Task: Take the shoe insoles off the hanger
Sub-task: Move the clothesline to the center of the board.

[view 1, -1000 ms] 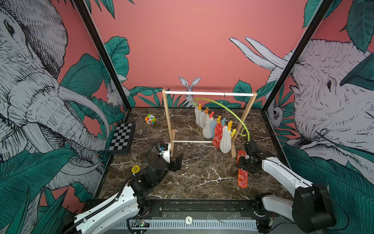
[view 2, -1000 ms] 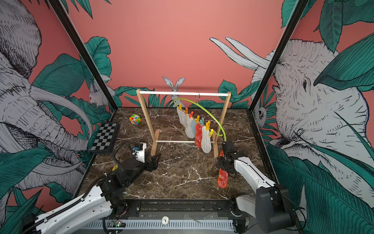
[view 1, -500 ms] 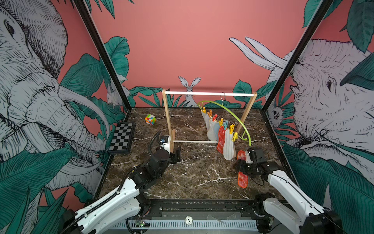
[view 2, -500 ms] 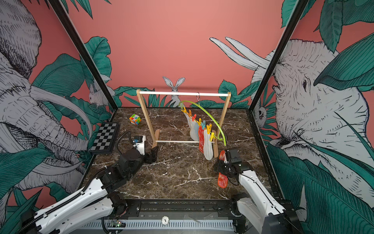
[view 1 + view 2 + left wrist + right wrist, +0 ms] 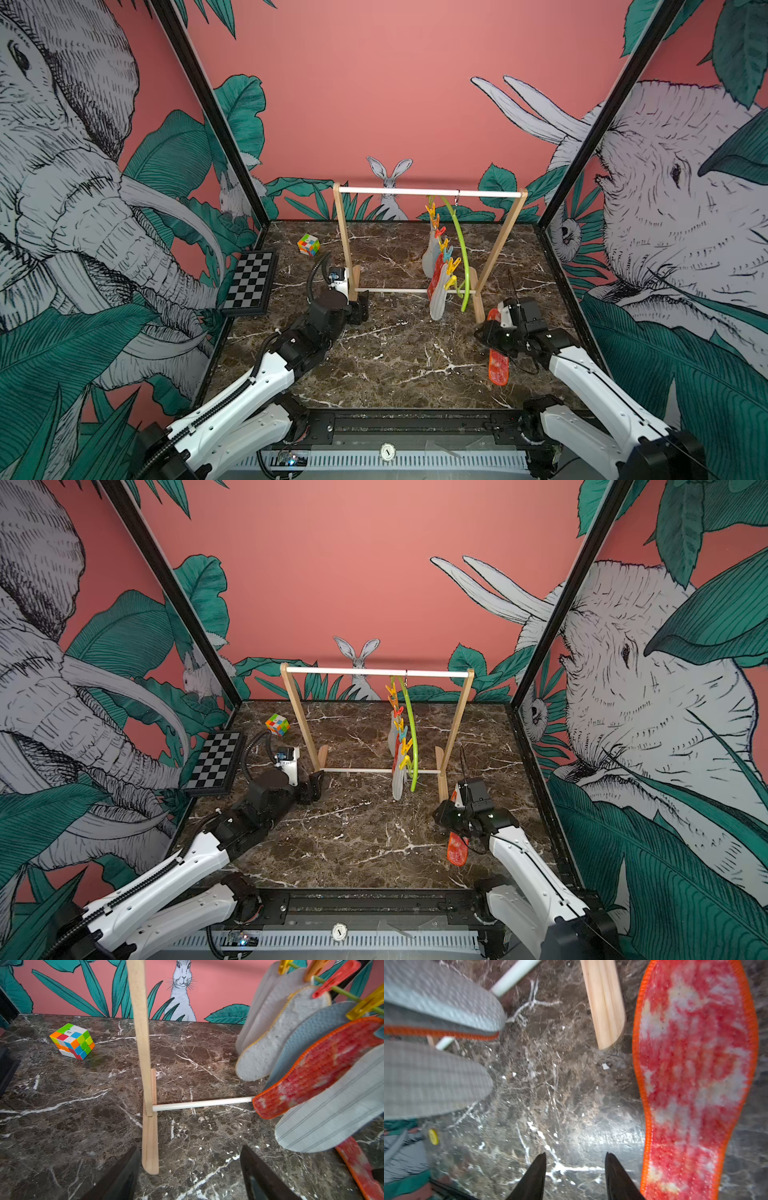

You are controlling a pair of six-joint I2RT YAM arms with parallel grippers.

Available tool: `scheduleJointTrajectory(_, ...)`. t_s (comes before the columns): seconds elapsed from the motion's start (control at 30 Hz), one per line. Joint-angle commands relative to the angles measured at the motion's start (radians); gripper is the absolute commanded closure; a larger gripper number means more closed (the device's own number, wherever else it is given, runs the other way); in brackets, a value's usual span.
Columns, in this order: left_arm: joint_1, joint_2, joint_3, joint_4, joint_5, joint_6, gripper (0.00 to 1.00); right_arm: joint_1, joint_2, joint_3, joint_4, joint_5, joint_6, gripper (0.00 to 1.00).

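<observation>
Hovering by a foot of the wooden rack [image 5: 343, 241], the right gripper [image 5: 575, 1155] sat slightly apart, empty, beside a flat mottled-red, orange-edged insole [image 5: 695, 1084]; the left gripper [image 5: 189, 1147] was wide and empty too. Clipped insoles [image 5: 270, 1043] on the rack's lime-green plastic hanger [image 5: 459, 237] overlapped, hard to count.

White glossy shells cover the long links of the left arm [image 5: 266, 374] and right arm [image 5: 582, 374] — joints and wrist housings are matte black. A ribbed black cable conduit [image 5: 261, 357] lines the left arm; small dark screw holes dot both. Left gripper [image 5: 189, 1147] and right gripper [image 5: 575, 1153] have tapering black fingers [image 5: 259, 1178].
</observation>
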Motion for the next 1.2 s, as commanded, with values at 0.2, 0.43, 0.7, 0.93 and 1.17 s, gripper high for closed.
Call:
scheduleJointTrajectory(0.2,0.155,0.101,0.034,-0.029,0.161,-0.029,0.29,-0.134,0.296,0.134,0.302,-0.136,0.072,0.76)
scheduleJointTrajectory(0.43,0.237,0.198,0.058,0.046,0.222,0.002,0.33,-0.171,0.486,0.189,0.468,-0.219,0.117,0.83)
scheduleJointTrajectory(0.7,0.263,0.351,0.149,0.102,0.248,0.033,0.36,-0.175,0.58,0.257,0.5,-0.236,0.122,0.84)
scheduleJointTrajectory(0.93,0.292,0.461,0.235,0.121,0.253,0.033,0.4,-0.175,0.68,0.315,0.543,-0.265,0.141,0.84)
scheduleJointTrajectory(1.17,0.305,0.511,0.288,0.114,0.269,0.042,0.42,-0.175,0.758,0.395,0.546,-0.272,0.127,0.84)
